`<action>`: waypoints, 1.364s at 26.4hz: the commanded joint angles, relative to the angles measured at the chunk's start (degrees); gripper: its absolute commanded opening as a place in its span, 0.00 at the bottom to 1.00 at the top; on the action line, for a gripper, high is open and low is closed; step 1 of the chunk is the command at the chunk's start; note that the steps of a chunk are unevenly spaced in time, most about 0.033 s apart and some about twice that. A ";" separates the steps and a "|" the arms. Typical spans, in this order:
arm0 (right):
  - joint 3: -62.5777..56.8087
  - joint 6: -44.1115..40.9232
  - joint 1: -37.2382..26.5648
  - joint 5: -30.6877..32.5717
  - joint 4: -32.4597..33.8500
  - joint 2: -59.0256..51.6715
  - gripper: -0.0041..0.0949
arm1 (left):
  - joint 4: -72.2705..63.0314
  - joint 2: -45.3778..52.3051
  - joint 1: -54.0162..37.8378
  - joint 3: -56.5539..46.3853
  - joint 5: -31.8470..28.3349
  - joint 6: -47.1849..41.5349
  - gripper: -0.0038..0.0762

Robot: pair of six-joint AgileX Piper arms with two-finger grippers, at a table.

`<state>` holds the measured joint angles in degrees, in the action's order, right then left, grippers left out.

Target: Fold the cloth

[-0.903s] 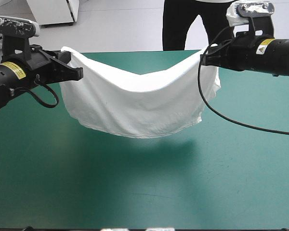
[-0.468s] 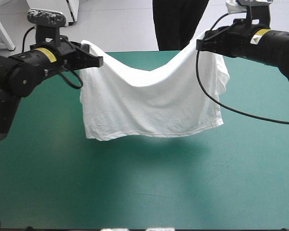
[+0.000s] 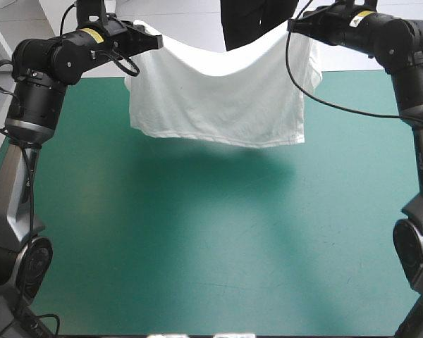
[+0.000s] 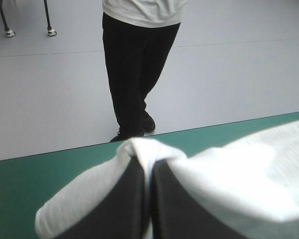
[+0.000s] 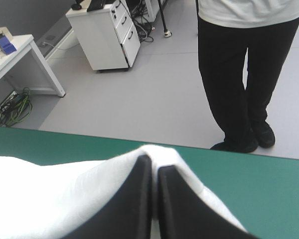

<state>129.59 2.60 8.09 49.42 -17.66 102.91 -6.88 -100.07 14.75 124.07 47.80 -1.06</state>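
White short-sleeved T-shirt (image 3: pixel 218 98): no higher, but nearer the far edge of the teal-green cover (image 3: pixel 197 239) than earlier. My left gripper (image 3: pixel 154 41) and right gripper (image 3: pixel 295 26) clamp its corners; hem hangs clear.

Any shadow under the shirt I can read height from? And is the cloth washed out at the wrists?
High view: the T-shirt casts a soft, broad shadow on the teal-green cover, with no crisp edge, so it likely hangs clear. Left wrist view: cloth around the left gripper is bright, few folds readable. Right wrist view: likewise at the right gripper.
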 commanded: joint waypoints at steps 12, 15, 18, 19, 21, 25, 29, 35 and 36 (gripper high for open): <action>-10.59 3.59 -1.29 6.11 -2.23 -1.60 0.02 | -12.25 4.15 -2.34 -17.79 4.24 6.23 0.04; -20.08 3.83 -1.29 6.96 -0.91 -4.98 0.02 | -14.71 6.81 -2.34 -26.48 5.79 8.42 0.04; -30.14 3.98 -1.29 7.90 -0.81 -8.80 0.02 | -15.05 9.74 -2.23 -34.13 7.57 8.51 0.04; -32.76 4.08 -1.29 8.22 -0.81 -9.82 0.02 | -15.05 10.77 -2.09 -36.64 8.03 8.62 0.04; -38.92 4.24 -1.01 8.46 -0.81 -12.37 0.02 | -15.05 12.68 -1.73 -41.26 8.38 9.49 0.04; -48.96 5.12 0.60 8.57 -0.81 -16.48 0.02 | -14.60 15.96 0.02 -48.54 8.54 10.83 0.04; -59.12 5.12 3.01 8.82 0.75 -20.96 0.02 | -14.42 16.89 2.19 -55.58 10.47 11.28 0.04; -71.25 4.88 5.81 9.19 2.23 -25.71 0.02 | -14.30 17.89 3.38 -65.70 13.69 11.28 0.04; -73.31 4.88 5.89 9.19 2.23 -26.50 0.02 | -14.52 18.90 3.38 -67.04 13.44 11.28 0.04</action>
<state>57.41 6.90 13.85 59.30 -15.13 79.27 -19.82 -84.55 17.67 57.19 60.92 10.20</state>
